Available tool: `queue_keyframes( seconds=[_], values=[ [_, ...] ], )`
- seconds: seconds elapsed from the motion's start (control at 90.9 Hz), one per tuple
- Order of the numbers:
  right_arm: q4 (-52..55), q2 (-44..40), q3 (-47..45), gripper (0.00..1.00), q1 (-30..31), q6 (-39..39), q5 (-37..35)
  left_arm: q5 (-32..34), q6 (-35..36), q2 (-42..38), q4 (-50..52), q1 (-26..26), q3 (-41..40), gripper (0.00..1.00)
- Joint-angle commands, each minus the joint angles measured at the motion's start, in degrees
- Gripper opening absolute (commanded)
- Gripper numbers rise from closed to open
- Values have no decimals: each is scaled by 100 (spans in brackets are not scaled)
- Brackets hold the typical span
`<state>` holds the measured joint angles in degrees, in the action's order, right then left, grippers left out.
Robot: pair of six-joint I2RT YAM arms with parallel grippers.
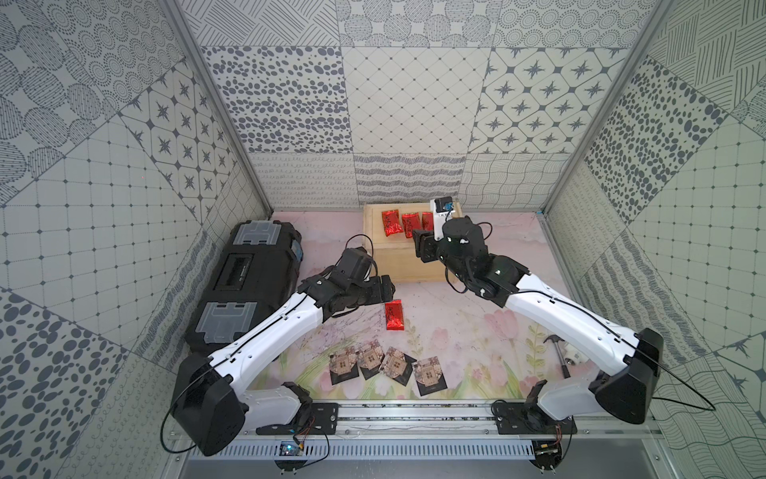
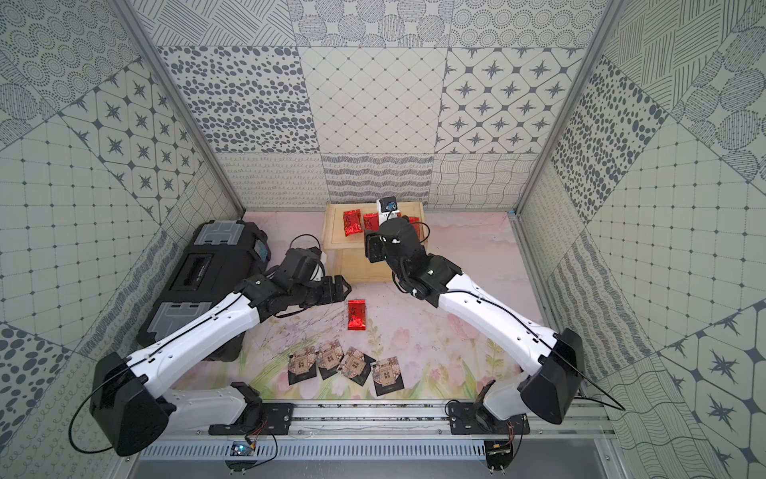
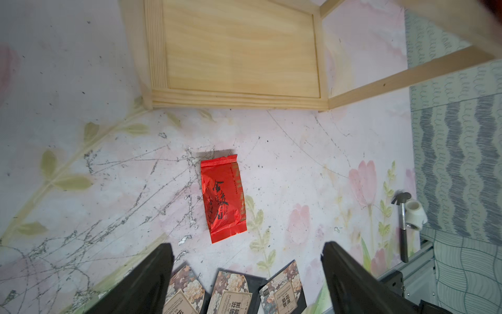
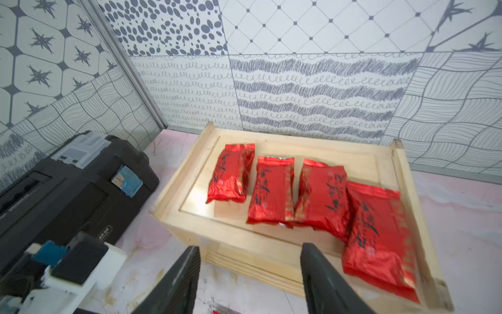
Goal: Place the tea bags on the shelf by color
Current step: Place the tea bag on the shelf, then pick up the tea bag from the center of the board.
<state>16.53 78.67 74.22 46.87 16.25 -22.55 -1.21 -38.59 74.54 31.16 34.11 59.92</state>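
Note:
The pale wooden shelf [image 1: 375,236] stands at the back middle. Several red tea bags [image 4: 271,190] lie side by side on its top tier [image 4: 190,195]. Its lower tier [image 3: 239,54] is bare. One red tea bag [image 1: 393,316] [image 3: 223,199] lies flat on the mat in front of the shelf. Several black floral tea bags [image 1: 389,365] [image 3: 231,293] sit in a row near the front. My left gripper [image 1: 386,290] [image 3: 247,244] hovers open and empty just left of the lone red bag. My right gripper [image 1: 422,249] [image 4: 250,246] is open and empty above the shelf's front edge.
A large black toolbox [image 1: 244,286] with grey latches fills the left side, close to my left arm. A small hammer [image 1: 557,356] and a white fitting [image 1: 575,354] lie at the right edge. The metal base rail [image 1: 414,414] runs along the front; patterned walls enclose the mat.

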Motion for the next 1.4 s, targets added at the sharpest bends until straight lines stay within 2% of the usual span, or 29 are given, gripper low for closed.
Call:
queue_keyframes(
  seconds=[0.0, 0.165, 0.264, 0.418, 0.836, 1.188, 1.387],
  values=[
    [-283, -504, -1021, 65, -79, 49, -22, 1154, -613, 590, 234, 742, 157, 90],
    [-340, -1275, -2458, 65, -329, 401, 22, 1637, -957, 1490, 914, 1076, 718, 89],
    [-414, -1528, -3065, 65, -441, 508, -8, 1624, -1070, 1940, 1134, 1194, 1051, 89],
    [-423, -1723, -3513, 65, -593, 574, 19, 1454, -1163, 2325, 1099, 1239, 1202, 90],
    [-509, -1651, -3592, 64, -756, 567, 223, 1556, -1057, 2952, 1138, 1226, 1316, 93],
    [-529, -1500, -3570, 63, -751, 660, 319, 1585, -998, 3395, 1037, 1101, 1430, 78],
    [-527, -1405, -3529, 63, -756, 656, 333, 1516, -996, 3576, 960, 1033, 1428, 74]
  ],
)
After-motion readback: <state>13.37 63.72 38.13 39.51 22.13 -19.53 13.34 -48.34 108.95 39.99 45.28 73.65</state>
